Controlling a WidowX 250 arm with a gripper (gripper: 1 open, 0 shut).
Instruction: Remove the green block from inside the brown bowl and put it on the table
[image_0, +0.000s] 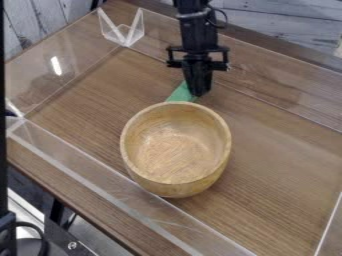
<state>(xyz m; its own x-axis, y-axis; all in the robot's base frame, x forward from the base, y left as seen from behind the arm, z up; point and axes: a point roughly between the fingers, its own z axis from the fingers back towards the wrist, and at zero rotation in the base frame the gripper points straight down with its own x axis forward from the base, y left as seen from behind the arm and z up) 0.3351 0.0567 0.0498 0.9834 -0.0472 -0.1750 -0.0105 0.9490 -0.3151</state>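
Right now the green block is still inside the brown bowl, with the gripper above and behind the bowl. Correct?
No: the green block is on the table, just behind the brown bowl; the camera view shows it. The gripper is as you said.
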